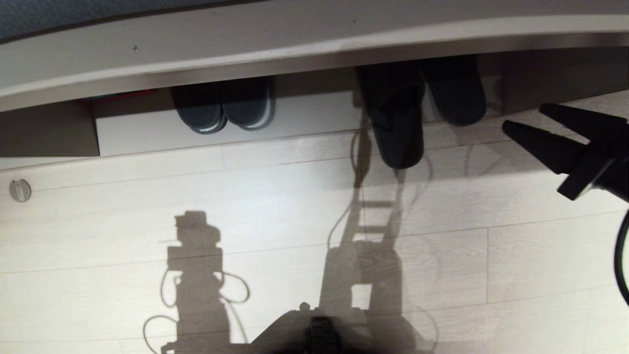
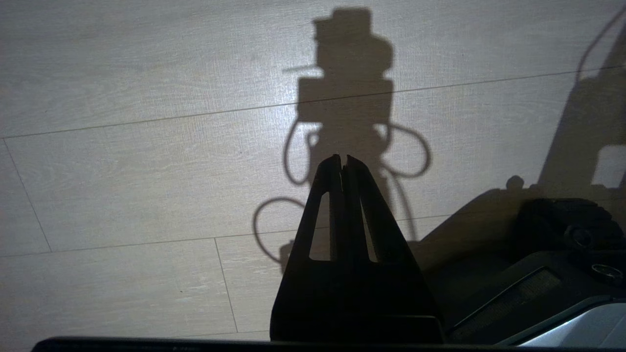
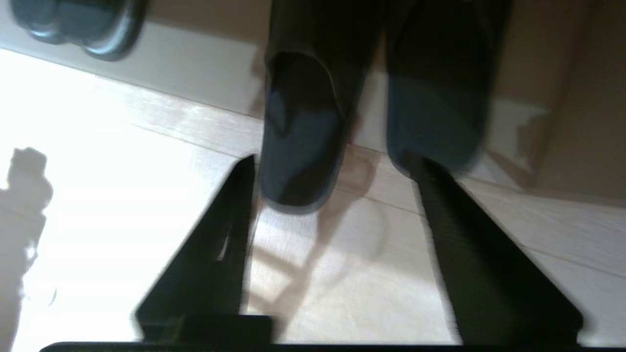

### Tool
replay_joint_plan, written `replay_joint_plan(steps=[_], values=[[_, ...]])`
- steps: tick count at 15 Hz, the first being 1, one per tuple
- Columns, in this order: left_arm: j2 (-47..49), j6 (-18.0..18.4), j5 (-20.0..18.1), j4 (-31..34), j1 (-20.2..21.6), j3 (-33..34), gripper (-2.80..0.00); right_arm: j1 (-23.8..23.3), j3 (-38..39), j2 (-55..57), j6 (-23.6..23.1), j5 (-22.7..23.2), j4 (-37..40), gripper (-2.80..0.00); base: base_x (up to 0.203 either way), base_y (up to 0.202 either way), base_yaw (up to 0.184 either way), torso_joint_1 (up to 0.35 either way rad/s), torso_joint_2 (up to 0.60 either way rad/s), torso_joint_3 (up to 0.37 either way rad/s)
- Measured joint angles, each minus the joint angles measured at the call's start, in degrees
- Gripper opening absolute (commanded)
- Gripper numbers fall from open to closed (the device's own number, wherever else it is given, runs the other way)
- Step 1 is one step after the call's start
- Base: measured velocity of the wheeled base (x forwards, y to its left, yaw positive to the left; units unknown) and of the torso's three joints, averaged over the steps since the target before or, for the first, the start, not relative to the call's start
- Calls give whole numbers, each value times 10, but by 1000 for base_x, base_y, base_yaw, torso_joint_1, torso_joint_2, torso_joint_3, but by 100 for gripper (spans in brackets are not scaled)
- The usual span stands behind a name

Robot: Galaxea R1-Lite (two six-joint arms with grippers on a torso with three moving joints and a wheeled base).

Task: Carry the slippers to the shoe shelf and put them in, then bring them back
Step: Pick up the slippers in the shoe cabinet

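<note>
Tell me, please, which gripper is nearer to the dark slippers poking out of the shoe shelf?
Right. The right gripper hangs open beside the slippers, apart from them. The left gripper is shut over bare floor, no slipper near.

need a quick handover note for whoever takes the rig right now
Right gripper: open, empty, in the air off to the right of the slippers.
Left gripper: shut, parked over bare floor.
Slippers: side by side in the right bay of the shoe shelf, heels out; the left one juts further onto the floor. A charcoal pair sits in the left bay.
Done: slippers are in the shelf.
Left: grasp them and bring them back.
</note>
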Motion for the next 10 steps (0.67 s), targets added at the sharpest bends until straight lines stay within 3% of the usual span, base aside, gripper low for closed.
replay_joint_plan(steps=[5,10], values=[[0,0,0,0,0,0,-280,-11,21,-183,3,0,145,-280,0,0,0,0,0,0],[0,0,0,0,0,0,-280,-50,55,-320,30,1,241,-280,0,0,0,0,0,0]])
